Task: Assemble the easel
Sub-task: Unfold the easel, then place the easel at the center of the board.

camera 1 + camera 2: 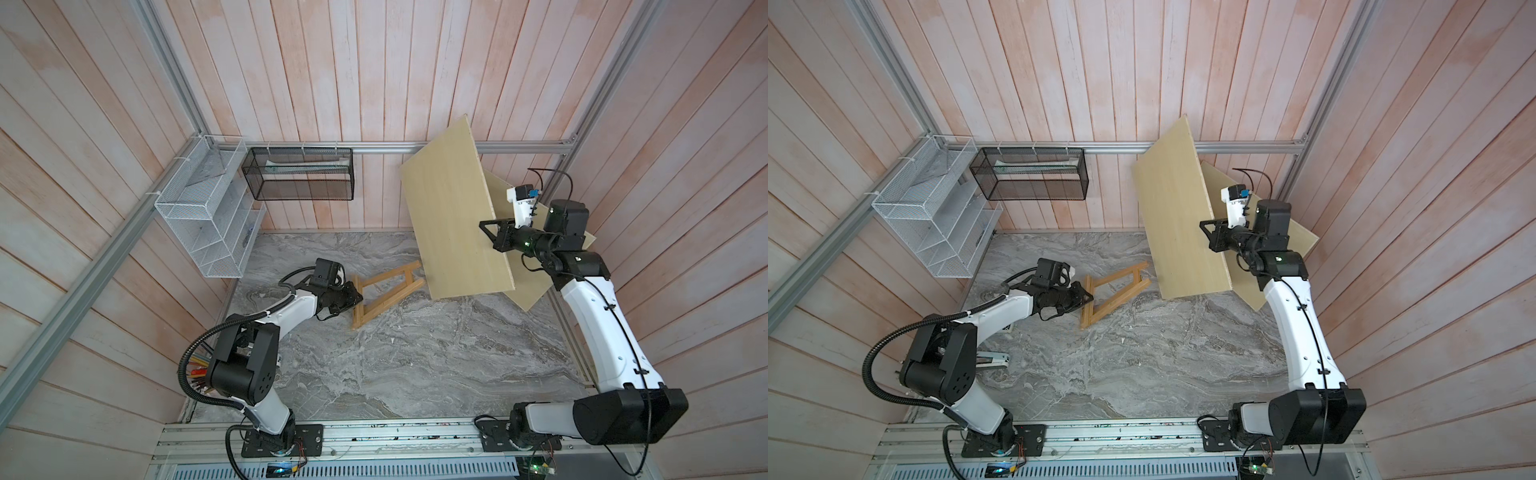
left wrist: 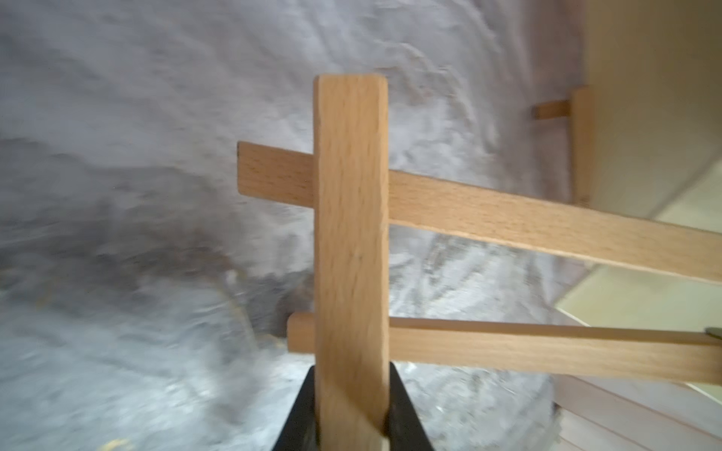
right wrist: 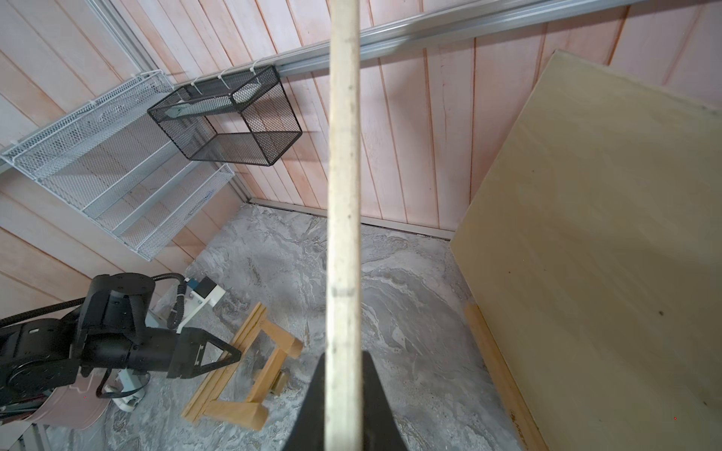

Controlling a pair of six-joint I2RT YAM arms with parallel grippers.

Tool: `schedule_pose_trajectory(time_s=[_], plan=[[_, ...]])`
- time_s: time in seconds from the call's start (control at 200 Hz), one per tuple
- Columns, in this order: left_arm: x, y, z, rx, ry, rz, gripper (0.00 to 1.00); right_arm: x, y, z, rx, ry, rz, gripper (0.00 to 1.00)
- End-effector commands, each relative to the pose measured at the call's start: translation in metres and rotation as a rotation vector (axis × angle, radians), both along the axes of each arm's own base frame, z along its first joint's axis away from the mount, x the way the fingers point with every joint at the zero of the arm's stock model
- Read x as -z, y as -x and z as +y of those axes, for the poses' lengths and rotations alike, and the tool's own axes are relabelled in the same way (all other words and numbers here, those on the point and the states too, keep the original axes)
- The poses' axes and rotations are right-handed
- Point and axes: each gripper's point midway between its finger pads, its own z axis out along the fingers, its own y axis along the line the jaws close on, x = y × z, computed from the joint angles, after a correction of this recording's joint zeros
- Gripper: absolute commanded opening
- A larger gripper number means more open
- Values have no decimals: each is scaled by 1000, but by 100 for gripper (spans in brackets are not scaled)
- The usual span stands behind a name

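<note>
While the left gripper was clenched on an end slat of the wooden easel frame, the frame was held up over the marble tabletop, toward its back edge. The right gripper was clamped on the edge of a pale plywood board, held raised and tilted near the frame's far end. A second board leaned at the right wall.

Soft, even white light, no glare. The black wire mesh basket casts a faint shadow on the pink plank wall. Both top views bow the planks near the frame corners. The left wrist view is smeared: grey marbled tabletop streaky, but light wooden easel frame sharp-edged. The right wrist view is crisp, even along the pale plywood board at mid-frame.
</note>
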Motion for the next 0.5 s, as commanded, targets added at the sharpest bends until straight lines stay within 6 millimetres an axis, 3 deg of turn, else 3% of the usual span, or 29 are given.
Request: schedule_pose_trajectory(time_s=[0.0, 0.155, 0.325, 0.495], plan=[[-54, 1, -47, 223, 287, -114, 0, -103, 15, -9, 4, 2, -333, 0], [-47, 4, -59, 284, 367, -108, 0, -122, 20, -33, 81, 29, -365, 0], [3, -14, -50, 187, 248, -76, 0, -140, 30, -41, 110, 67, -413, 0], [44, -16, -42, 143, 199, -16, 0, -146, 35, -41, 109, 74, -423, 0]])
